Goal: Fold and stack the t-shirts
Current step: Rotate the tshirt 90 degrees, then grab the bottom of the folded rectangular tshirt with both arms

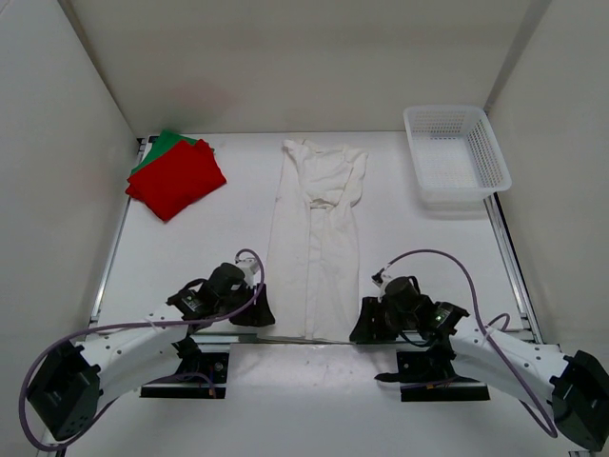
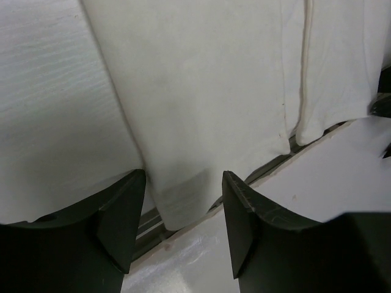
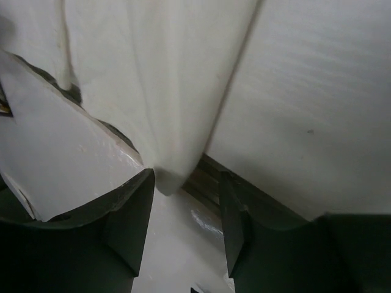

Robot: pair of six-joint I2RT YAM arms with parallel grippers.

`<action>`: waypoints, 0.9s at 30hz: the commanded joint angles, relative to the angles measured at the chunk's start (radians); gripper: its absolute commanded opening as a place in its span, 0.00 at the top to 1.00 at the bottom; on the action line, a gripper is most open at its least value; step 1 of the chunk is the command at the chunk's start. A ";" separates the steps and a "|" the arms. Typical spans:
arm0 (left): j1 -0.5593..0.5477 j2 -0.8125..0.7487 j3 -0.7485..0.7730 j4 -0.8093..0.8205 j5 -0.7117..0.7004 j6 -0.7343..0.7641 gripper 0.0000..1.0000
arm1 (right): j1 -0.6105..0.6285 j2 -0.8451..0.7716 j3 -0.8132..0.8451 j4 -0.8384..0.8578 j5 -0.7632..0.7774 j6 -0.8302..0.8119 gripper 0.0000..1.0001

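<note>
A white t-shirt (image 1: pixel 319 248) lies in the middle of the table, folded lengthwise into a long narrow strip, collar far and hem at the near edge. A red t-shirt (image 1: pixel 179 179) lies folded on a green t-shirt (image 1: pixel 164 145) at the far left. My left gripper (image 1: pixel 259 314) stands open at the hem's left corner. In the left wrist view the white t-shirt's (image 2: pixel 201 91) corner lies loose between the left gripper's (image 2: pixel 182 183) spread jaws. My right gripper (image 1: pixel 363 326) is open at the right corner. There the white t-shirt's (image 3: pixel 159 73) tip sits just ahead of the right gripper's (image 3: pixel 186 177) jaws.
A white mesh basket (image 1: pixel 455 152) stands at the far right. White walls close in the back and both sides. A metal rail (image 1: pixel 112 248) runs along the left side of the table, and a dark slot (image 2: pixel 269 166) marks the near edge under the hem.
</note>
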 commanded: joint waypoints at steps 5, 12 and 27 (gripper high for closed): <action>-0.041 0.022 0.037 -0.129 0.012 0.012 0.32 | 0.014 -0.022 -0.026 -0.029 0.004 0.037 0.55; -0.049 0.016 0.024 -0.152 0.025 -0.006 0.43 | 0.050 0.030 -0.049 0.074 -0.023 0.070 0.63; 0.049 -0.023 0.111 -0.081 0.060 -0.045 0.92 | -0.113 -0.014 0.045 0.178 -0.092 0.006 1.00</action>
